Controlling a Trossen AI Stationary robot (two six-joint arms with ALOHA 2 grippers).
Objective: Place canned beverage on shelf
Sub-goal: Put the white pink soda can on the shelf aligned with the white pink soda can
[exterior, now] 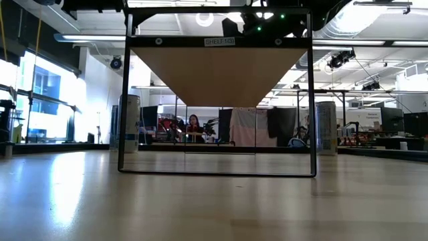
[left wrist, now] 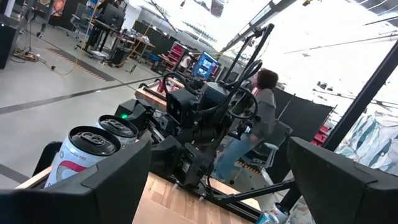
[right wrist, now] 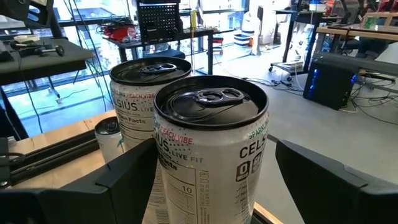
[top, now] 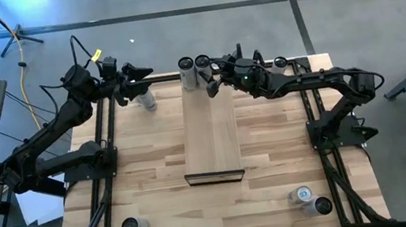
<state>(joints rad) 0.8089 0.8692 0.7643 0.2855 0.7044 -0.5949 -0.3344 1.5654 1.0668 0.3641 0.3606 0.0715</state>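
Meanwhile two cans [top: 196,72] stand side by side at the far end of the shelf [top: 210,132], which runs down the middle of the counter [top: 148,177]. Right tool [top: 209,78] sits just beside the right-hand can, fingers spread either side and not gripping. Left tool [top: 132,82] hovers released at the far left, over another can [top: 146,100]

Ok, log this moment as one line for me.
stage: placing | shelf: two cans at far end | right gripper: open, around nearer can | left gripper: open, above can on table
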